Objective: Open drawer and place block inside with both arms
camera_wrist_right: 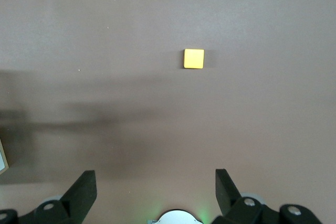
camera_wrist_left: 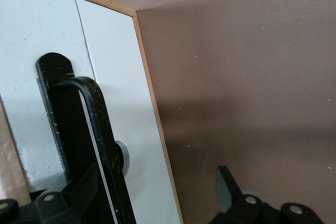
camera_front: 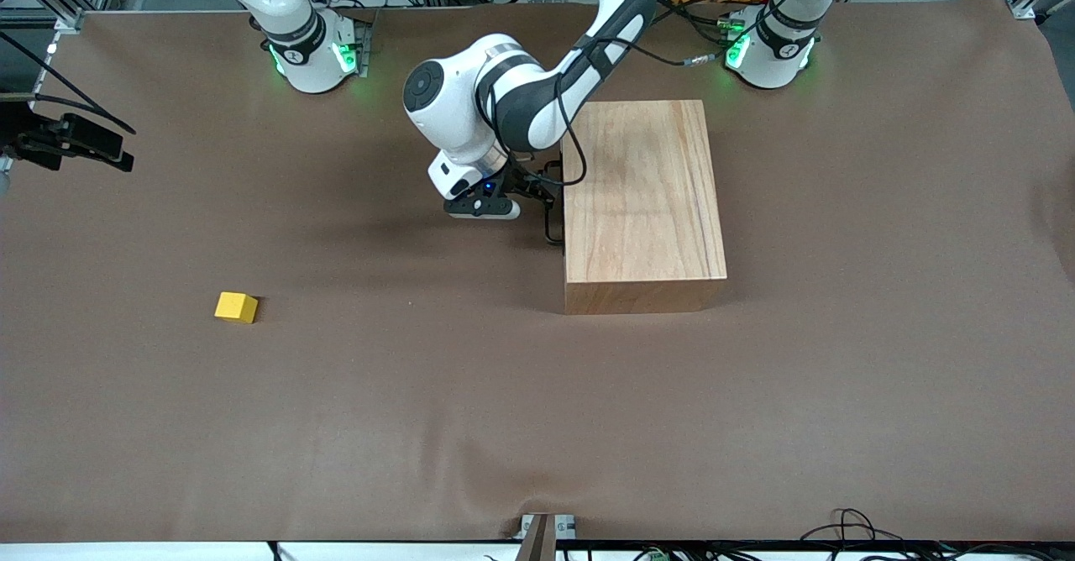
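Front view: wooden box [camera_front: 642,196] stands on the brown table [camera_front: 537,393], nearer the left arm's end; it is the landmark here
Drawer: its white front [camera_wrist_left: 121,103] and black bar handle [camera_wrist_left: 97,129] face the right arm's end of the table; the front sits flush with the box, so the drawer is closed
Left gripper [camera_front: 537,200]: low, right at the box's drawer face; the left arm reaches in from its base near the box
Left gripper state: fingers spread wide in the left wrist view, one finger [camera_wrist_left: 79,192] by the handle bar, the other [camera_wrist_left: 231,187] well off over the bare table; whether a finger touches the bar cannot be told
Block [camera_front: 236,306]: on the table, well apart from the box, toward the right arm's end and nearer the front camera than the box's drawer face; nothing touches it
Right gripper [camera_wrist_right: 152,187]: up over the bare table, the block [camera_wrist_right: 193,59] below it and apart from it; the right arm waits
Right gripper state: fingers parted, holding nothing
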Robot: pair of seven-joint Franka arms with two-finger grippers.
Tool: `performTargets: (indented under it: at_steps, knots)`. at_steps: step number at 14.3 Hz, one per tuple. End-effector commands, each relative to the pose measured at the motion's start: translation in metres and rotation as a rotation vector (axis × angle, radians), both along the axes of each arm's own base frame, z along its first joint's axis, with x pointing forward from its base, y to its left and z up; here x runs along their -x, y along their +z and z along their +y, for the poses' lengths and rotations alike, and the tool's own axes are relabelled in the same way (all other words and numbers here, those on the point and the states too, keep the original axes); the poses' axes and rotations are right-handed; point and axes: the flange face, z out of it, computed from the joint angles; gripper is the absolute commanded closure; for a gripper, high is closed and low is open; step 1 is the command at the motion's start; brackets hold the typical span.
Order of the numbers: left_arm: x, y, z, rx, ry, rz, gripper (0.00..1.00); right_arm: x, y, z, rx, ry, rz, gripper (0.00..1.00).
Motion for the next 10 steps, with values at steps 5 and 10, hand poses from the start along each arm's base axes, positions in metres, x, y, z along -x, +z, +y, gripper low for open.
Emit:
performTargets:
  at_steps: [5,10]
  knots:
    - [-0.001,-0.016,-0.001,-0.041,-0.006,-0.021,0.0,0.005,0.002,-0.003,-0.017,-0.002,0.002,0.0]
    - [0.003,-0.015,-0.015,0.04,0.008,-0.051,0.0,0.005,0.003,-0.003,-0.017,-0.002,0.001,0.0]
